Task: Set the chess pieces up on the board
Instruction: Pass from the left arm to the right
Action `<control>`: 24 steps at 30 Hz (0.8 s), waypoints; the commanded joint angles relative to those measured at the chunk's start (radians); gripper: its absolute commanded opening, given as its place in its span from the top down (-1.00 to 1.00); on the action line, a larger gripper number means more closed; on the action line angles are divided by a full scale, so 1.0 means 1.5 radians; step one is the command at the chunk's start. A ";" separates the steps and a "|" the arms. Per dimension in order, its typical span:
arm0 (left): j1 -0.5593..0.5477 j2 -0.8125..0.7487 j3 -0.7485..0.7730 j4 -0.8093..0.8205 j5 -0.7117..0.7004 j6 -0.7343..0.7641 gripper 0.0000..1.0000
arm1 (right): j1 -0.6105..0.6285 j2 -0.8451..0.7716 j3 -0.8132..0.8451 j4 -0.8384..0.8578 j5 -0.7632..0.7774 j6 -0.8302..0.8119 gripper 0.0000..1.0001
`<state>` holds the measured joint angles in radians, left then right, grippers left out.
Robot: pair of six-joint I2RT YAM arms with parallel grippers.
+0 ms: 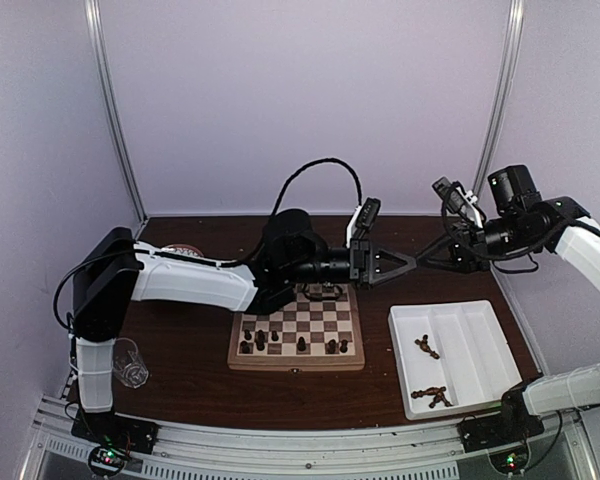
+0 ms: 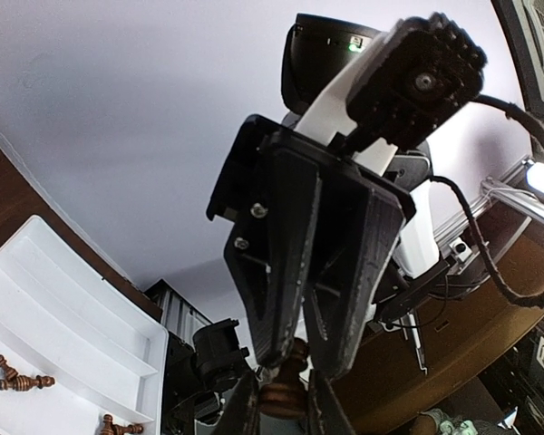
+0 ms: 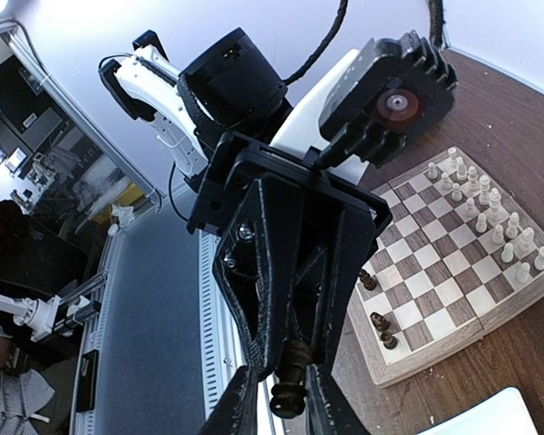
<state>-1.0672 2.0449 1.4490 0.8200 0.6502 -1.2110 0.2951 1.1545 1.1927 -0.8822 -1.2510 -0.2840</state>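
Chess piece, dark brown turned wood [image 2: 286, 390]: up in mid-air, caught exactly where the two pincers meet tip to tip. Long axis in line with both sets of fingers, so roughly left to right across the scene, lying flat rather than upright. Sits just beyond the tips of the left gripper [image 2: 299, 362], which is narrow and seemingly clamped on it. Flanked likewise by the tips of the right gripper [image 3: 286, 362]; cannot tell whether pressing or merely standing on either side. Reads as a hand-over between the arms, direction not shown.

Below and to the near left of it: square wooden chessboard with tan and brown checks and a pale border [image 1: 270, 364]. Several dark pieces [image 1: 280, 340] standing on its near rows, cream-white pieces [image 3: 490, 213] lined along the far rows. Left arm stretched across the far side of that chessboard, hence the nearer one for setting down. Would need a swing back left and near, plus a turn of the wrist to bring the piece upright over a free near-row square.

Below and to the near right: white rectangular divided tray [image 1: 475, 350], holding a few loose dark pieces [image 1: 426, 347] on their sides.

No brand, label or legible writing anywhere.
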 commanded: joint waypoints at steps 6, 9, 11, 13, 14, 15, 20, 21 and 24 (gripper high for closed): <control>0.009 -0.006 -0.013 0.045 -0.017 -0.001 0.85 | 0.005 -0.005 -0.005 0.014 0.000 0.009 0.84; 0.009 -0.008 -0.020 0.043 -0.019 -0.002 0.62 | 0.005 -0.004 0.000 0.012 0.018 0.008 0.89; 0.014 -0.019 -0.037 0.031 -0.024 0.004 0.33 | 0.006 0.006 0.027 -0.018 0.059 -0.023 0.91; 0.023 -0.047 -0.068 -0.002 -0.032 0.025 -0.12 | 0.021 0.022 0.063 -0.072 0.122 -0.070 0.92; 0.029 -0.066 -0.087 -0.031 -0.035 0.040 -0.34 | 0.035 0.033 0.081 -0.098 0.159 -0.094 0.92; 0.036 -0.088 -0.107 -0.072 -0.040 0.061 -0.51 | 0.051 0.042 0.096 -0.117 0.193 -0.110 0.93; 0.074 -0.233 -0.201 -0.306 -0.115 0.203 -0.95 | 0.158 0.092 0.121 -0.130 0.354 -0.133 0.94; 0.077 -0.270 -0.205 -0.380 -0.152 0.248 -0.95 | 0.177 0.108 0.125 -0.132 0.381 -0.138 0.94; 0.077 -0.382 -0.182 -0.633 -0.333 0.397 -0.95 | 0.216 0.160 0.147 -0.138 0.444 -0.148 0.93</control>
<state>-0.9527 1.6829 1.1385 0.3107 0.4561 -0.9375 0.5556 1.3109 1.3685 -1.0428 -0.8001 -0.4561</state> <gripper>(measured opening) 0.976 0.107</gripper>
